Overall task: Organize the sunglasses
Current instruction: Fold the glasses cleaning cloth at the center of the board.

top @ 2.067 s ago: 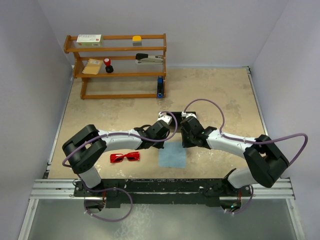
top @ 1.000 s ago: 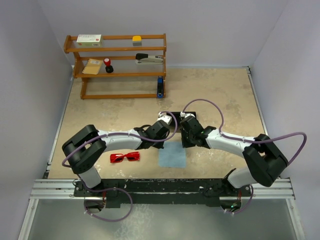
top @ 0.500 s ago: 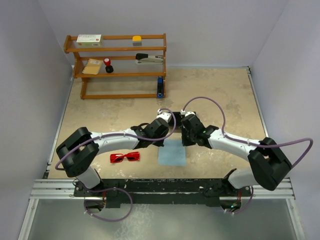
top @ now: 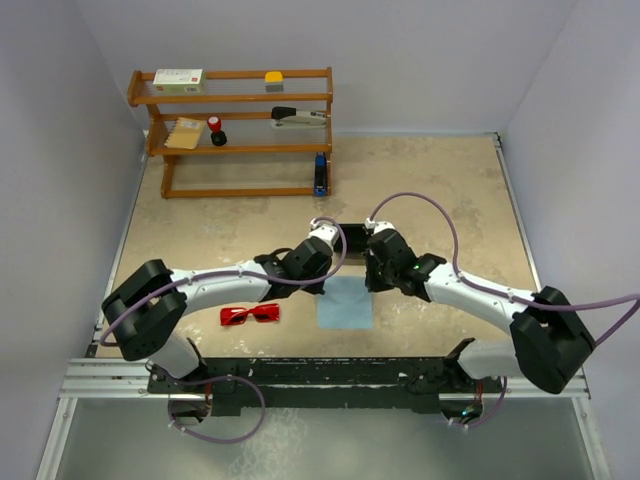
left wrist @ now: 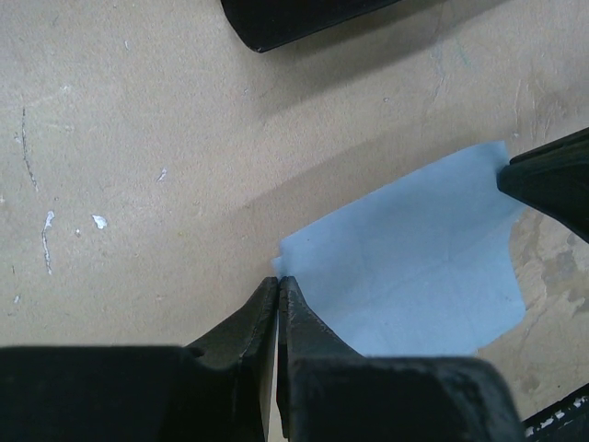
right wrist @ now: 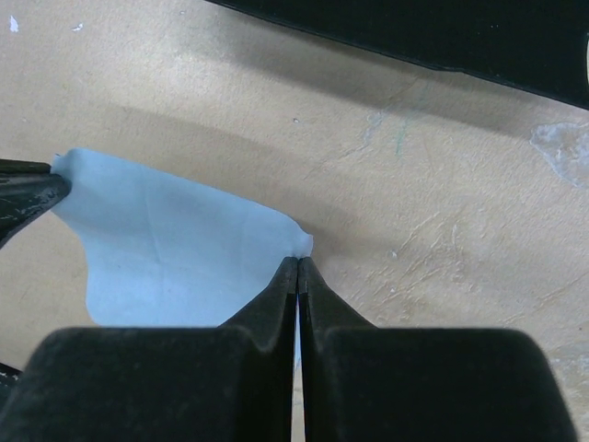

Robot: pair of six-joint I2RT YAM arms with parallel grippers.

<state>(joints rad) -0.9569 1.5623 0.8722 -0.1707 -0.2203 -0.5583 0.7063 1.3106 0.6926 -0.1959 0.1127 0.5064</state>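
Desk (top: pixel 450 190): beige and mottled, carrying everything.
Shelf (top: pixel 240 120): wooden, stood at the far left corner.
Blue cloth (top: pixel 345 308): lay at the desk's middle, its far edge pulled up by two corners.
Black case (top: pixel 356 236): lay just beyond the cloth.
Sunglasses (top: pixel 250 315): red, rested on the desk left of the cloth, apart from both arms.
Left claw (left wrist: pixel 278 281): pinched closed on the cloth's far left corner.
Right claw (right wrist: pixel 298 262): pinched closed on the far right corner.
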